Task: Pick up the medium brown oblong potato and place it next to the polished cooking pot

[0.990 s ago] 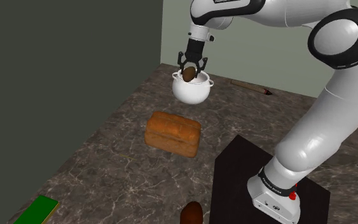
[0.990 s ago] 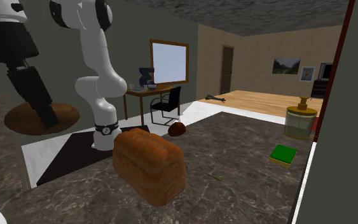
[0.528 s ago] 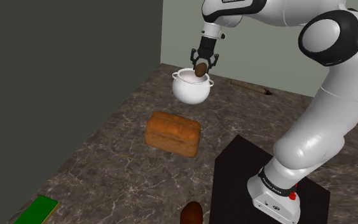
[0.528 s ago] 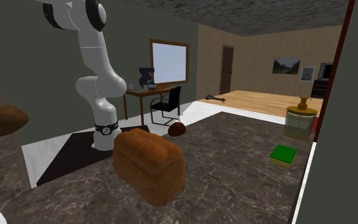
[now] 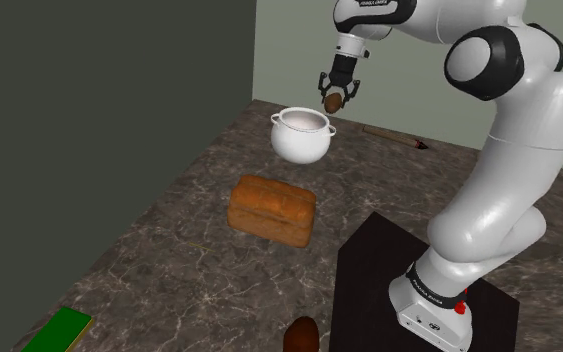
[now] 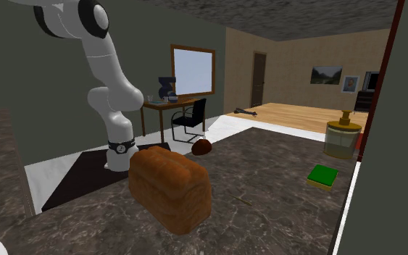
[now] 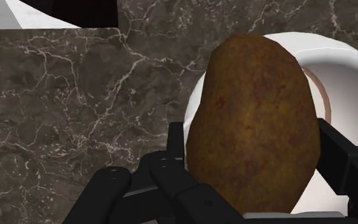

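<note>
Nearest in the shoulder view, the black box stand (image 5: 369, 285) carries the white arm (image 5: 509, 190). A dark brown rounded lump (image 5: 302, 336) lies on the dark marbled tabletop (image 5: 169, 240), just beside the stand on that view's left. A flat green block (image 5: 59, 332) sits well apart at the lower left. Farther in, a golden-brown loaf of bread (image 5: 272, 210) rests near the middle of the tabletop. Beyond it stands the round white cooking pot with two small handles (image 5: 302, 136). Farthest, the black pincer (image 5: 334, 95) hangs in the air above the pot's rim, toward the shoulder view's right. It is pinching the brown oblong potato (image 7: 254, 127) between its fingers (image 7: 343, 159). The potato is clear of the tabletop. In the wrist view it overlaps the pot's open mouth, with marbled surface alongside.
</note>
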`<state>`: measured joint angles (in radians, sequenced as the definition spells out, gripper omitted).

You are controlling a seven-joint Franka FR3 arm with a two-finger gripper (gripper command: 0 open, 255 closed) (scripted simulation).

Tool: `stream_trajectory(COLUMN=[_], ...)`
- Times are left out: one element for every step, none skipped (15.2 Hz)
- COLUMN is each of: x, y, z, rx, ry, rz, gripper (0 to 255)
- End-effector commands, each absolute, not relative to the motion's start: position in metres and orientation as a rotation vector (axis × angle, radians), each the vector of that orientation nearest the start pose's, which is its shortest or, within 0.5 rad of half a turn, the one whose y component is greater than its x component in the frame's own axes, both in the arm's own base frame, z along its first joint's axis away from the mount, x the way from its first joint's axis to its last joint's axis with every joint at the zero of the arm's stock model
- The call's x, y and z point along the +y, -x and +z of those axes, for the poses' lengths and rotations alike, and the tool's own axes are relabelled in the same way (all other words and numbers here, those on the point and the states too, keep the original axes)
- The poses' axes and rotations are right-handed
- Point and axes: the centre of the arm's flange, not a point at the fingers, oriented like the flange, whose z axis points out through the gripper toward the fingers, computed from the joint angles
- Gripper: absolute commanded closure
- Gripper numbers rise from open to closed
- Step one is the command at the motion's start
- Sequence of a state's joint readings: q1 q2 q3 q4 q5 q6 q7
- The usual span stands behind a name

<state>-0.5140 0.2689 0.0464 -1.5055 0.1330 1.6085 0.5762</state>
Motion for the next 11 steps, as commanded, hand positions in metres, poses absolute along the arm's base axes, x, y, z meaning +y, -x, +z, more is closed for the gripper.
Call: stream_trajectory(x=[-0.299, -0.312, -0.325, -0.339, -0.352, -0.365, -0.378, -0.391, -0.405, -0.418, -0.43], y=[-0.562, -0.562, -0.561, -0.561, -0.561, -0.561, -0.56, -0.56, -0.56, -0.559, -0.559], z=[0.5, 0.5, 0.5, 0.5, 0.5, 0.5, 0.5, 0.5, 0.5, 0.5, 0.5], rx=[1.513, 1.513, 1.513, 1.513, 1.513, 1.513, 1.513, 1.513, 1.513, 1.513, 1.513], ry=[2.585, 2.585, 2.585, 2.585, 2.585, 2.585, 2.585, 2.585, 2.585, 2.585, 2.585], rz=[0.26, 0.26, 0.26, 0.26, 0.26, 0.26, 0.26, 0.26, 0.26, 0.26, 0.26], gripper=[255, 255, 255, 255, 255, 255, 255, 255, 255, 255, 255])
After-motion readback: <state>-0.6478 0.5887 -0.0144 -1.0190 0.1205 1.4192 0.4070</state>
